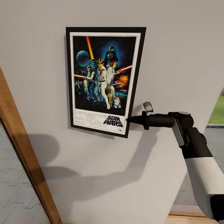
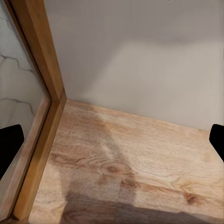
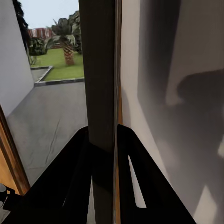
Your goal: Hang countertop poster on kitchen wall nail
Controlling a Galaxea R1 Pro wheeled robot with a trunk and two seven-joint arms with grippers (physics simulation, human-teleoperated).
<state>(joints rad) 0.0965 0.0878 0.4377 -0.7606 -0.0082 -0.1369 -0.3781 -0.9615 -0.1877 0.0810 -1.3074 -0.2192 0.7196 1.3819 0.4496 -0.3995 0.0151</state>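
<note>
The Star Wars poster (image 1: 102, 81) stands upright against the light-grey wall (image 1: 174, 56), slightly tilted, its black frame and white border in full view. My right gripper (image 1: 130, 119) is shut on the poster's right edge near the lower corner. In the right wrist view the poster (image 3: 100, 84) appears edge-on as a dark strip running between the two black fingers (image 3: 77, 182) of the right gripper (image 3: 102, 135). My left gripper (image 2: 112, 142) hangs open over the wood floor, with nothing between its fingertips (image 2: 9, 147). The nail is hidden. The countertop is out of view.
A wooden door frame (image 1: 25, 155) with a pale panel slants along the left. The wall ends at the right, where paving and lawn (image 1: 217, 109) show outside. Wood floor (image 2: 130, 163) meets the wall and frame below my left arm.
</note>
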